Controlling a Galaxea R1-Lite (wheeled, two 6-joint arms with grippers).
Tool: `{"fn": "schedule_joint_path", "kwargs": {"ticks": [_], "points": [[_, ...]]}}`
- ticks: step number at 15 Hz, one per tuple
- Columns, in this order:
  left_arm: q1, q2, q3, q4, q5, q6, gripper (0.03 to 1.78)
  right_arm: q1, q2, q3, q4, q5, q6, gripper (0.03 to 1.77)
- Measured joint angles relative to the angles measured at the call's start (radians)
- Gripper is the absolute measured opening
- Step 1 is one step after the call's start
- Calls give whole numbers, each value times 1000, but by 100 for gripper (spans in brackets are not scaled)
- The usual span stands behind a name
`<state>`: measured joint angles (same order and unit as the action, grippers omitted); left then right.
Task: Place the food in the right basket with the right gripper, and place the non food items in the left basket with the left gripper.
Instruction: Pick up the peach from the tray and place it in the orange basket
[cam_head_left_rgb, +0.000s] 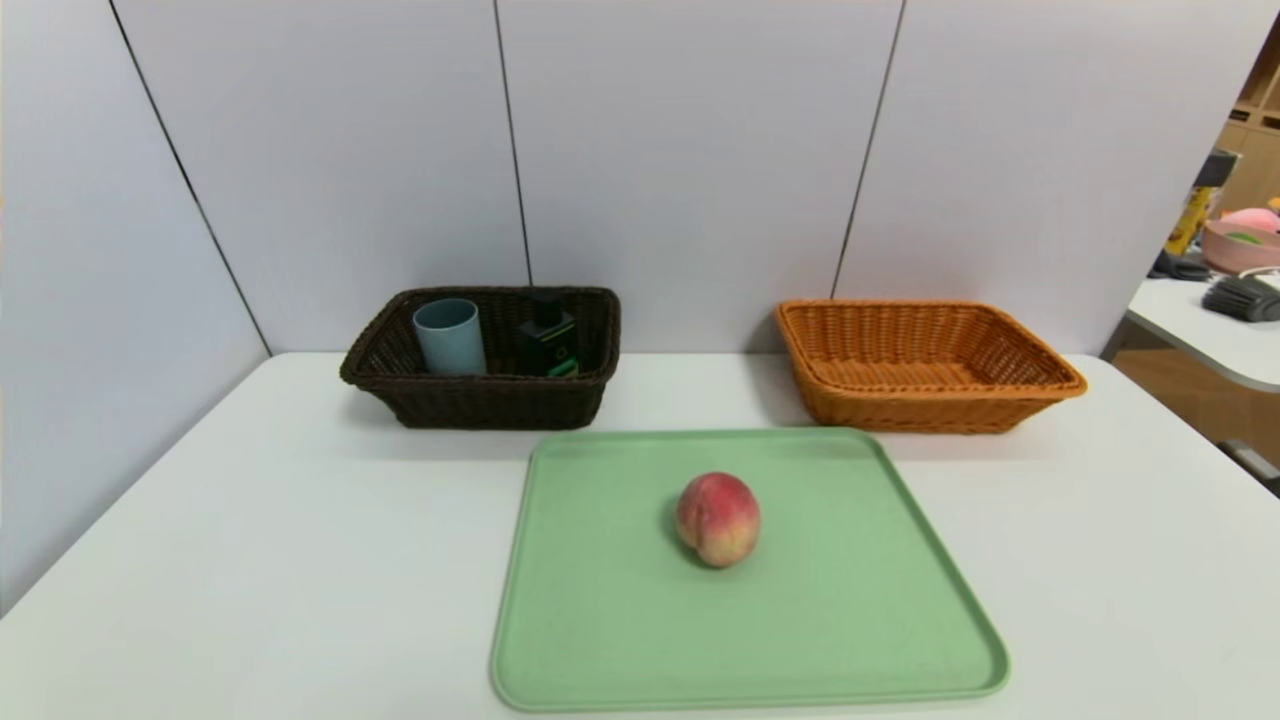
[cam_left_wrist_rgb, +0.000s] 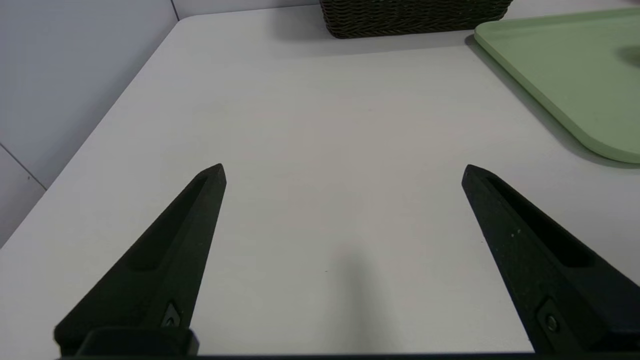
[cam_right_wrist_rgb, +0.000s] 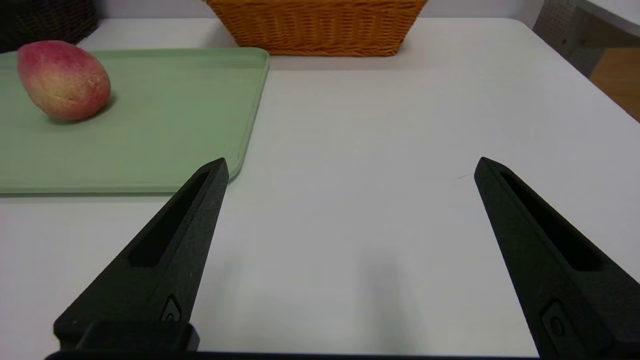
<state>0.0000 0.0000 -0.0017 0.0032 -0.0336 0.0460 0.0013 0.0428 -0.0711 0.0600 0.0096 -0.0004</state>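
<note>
Pale grey wall panels (cam_head_left_rgb: 680, 150) close off the back and left of a white worktop (cam_head_left_rgb: 250, 560). At the back, against the wall, stand two wicker baskets well apart: the dark brown left basket (cam_head_left_rgb: 480, 400) and the orange-tan right basket (cam_head_left_rgb: 920, 405). Inside the left basket a grey-blue cup (cam_head_left_rgb: 449, 336) stands upright toward its left end, and a black pump bottle (cam_head_left_rgb: 546, 340) with a green label sits toward its right end. No contents show in the right basket.

Nearer the robot, between and in front of the baskets, lies a green tray (cam_head_left_rgb: 600, 620). On it, about in the middle, rests the peach (cam_head_left_rgb: 718, 519), red-pink above and yellow below, touching nothing else.

Neither arm appears in the head view. The left gripper (cam_left_wrist_rgb: 343, 172) hovers low over bare worktop, left of the tray, with its jaws spread wide and nothing between them. The right gripper (cam_right_wrist_rgb: 351, 167) hovers over bare worktop just right of the tray's edge, jaws likewise wide and holding nothing; the peach lies off to its side on the tray.

Off to the right, beyond the wall, another table (cam_head_left_rgb: 1200, 330) carries a pink bowl (cam_head_left_rgb: 1240, 245) and some dark items.
</note>
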Motion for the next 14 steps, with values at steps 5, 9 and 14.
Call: {"fn": "schedule_joint_path", "kwargs": {"ticks": [5,9,14], "points": [[0,0,0,0,0,0,169,40,189,-187,47,18,-2,170],[0,0,0,0,0,0,169,107,435,-311,49,26,-16,170],[0,0,0,0,0,0,169,224,796,-428,21,34,-44,170]]}}
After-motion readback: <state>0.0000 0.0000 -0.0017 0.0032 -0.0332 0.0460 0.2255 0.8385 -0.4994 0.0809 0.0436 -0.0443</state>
